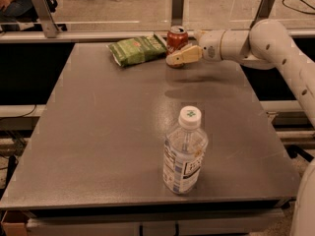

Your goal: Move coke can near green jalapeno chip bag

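The coke can, red with a silver top, stands upright at the far edge of the table, just right of the green jalapeno chip bag. The bag lies flat and crinkled at the far middle. My gripper reaches in from the right on the white arm and is open around the can's lower half. Its near finger lies across the can's front, and the far finger shows partly to the right of the can. A narrow gap shows between the can and the bag's right edge.
A clear water bottle with a white cap stands upright near the front middle of the grey table. A rail with metal posts runs behind the table's far edge. The arm spans the far right corner.
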You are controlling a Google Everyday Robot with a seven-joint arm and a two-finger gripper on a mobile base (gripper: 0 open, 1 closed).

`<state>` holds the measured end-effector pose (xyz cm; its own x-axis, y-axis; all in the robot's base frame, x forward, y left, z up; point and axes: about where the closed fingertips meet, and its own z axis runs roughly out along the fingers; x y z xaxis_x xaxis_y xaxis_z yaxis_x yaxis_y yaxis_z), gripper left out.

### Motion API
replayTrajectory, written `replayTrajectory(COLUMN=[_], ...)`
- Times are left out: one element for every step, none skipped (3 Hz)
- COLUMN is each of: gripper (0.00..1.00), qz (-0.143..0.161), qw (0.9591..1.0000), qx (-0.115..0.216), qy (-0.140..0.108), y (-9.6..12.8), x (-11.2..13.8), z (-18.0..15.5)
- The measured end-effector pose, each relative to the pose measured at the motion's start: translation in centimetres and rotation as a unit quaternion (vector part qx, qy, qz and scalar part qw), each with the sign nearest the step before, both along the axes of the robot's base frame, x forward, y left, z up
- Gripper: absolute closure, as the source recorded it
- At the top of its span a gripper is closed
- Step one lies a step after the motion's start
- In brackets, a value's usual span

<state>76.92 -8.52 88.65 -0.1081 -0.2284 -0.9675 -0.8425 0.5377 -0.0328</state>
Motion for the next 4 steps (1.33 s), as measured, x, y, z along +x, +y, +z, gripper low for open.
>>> replayTrajectory(gripper=[0.00, 0.00, 0.00, 0.00], qz=[0.005, 0.006, 0.000, -0.006], qw=[0.9997, 0.9979, 0.9923, 0.9904], qx=[-0.016, -0.044, -0.087, -0.096], qy=[-0.017, -0.047, -0.089, -0.100], y=[-1.7, -4.5, -7.8, -8.5], x=[-2.3, -6.1, -11.6, -12.8], z=[1.9, 5.2, 10.3, 11.9])
